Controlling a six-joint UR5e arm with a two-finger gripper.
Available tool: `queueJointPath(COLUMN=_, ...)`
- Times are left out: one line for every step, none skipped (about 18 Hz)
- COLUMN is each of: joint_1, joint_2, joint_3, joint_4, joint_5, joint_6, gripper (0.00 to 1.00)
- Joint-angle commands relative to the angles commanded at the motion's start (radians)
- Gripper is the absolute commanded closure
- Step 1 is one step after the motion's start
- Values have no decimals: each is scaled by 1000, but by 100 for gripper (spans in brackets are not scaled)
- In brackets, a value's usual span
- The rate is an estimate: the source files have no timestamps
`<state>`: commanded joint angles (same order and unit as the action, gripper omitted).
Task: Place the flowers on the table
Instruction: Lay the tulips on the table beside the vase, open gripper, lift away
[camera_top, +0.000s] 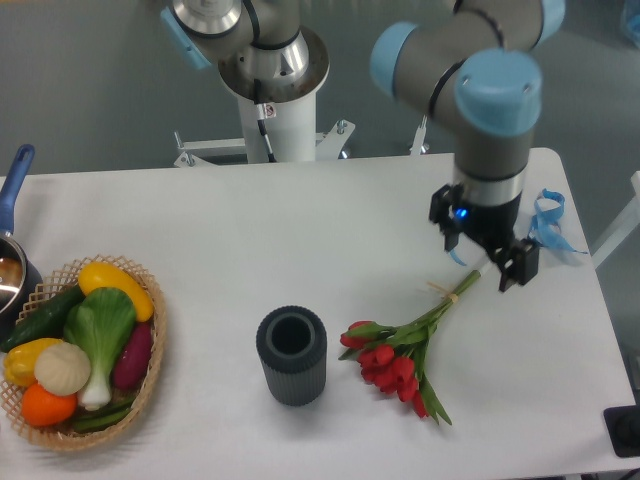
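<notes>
Tulip bunch lies flat on counter toward its right front, beside grey vase; my pincer open, empty above stem ends—I'd lift straight clear, not snagging string.

Matt ribbed vase, woven wicker basket, smooth white table.

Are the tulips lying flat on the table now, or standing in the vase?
Lying flat. The tulips rest on the white table, stems pointing toward the gripper, beside the upright vase, not in it.
</notes>
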<state>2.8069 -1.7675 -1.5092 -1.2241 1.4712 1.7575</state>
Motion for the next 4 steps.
queueJointPath(joint_1=47, joint_2=26, joint_3=-18, joint_4=-5, joint_5=-11, joint_6=54, gripper=0)
queueJointPath(joint_1=86, joint_2=39, joint_3=-32, joint_4=-5, joint_5=-50, joint_6=116, gripper=0)
queueJointPath(joint_1=114, joint_2=49, joint_3=-46, joint_4=-3, joint_5=-90, joint_6=170, gripper=0)
queueJointPath(joint_1=137, joint_2=57, joint_3=-52, joint_4=-3, joint_5=-107, joint_6=203, gripper=0)
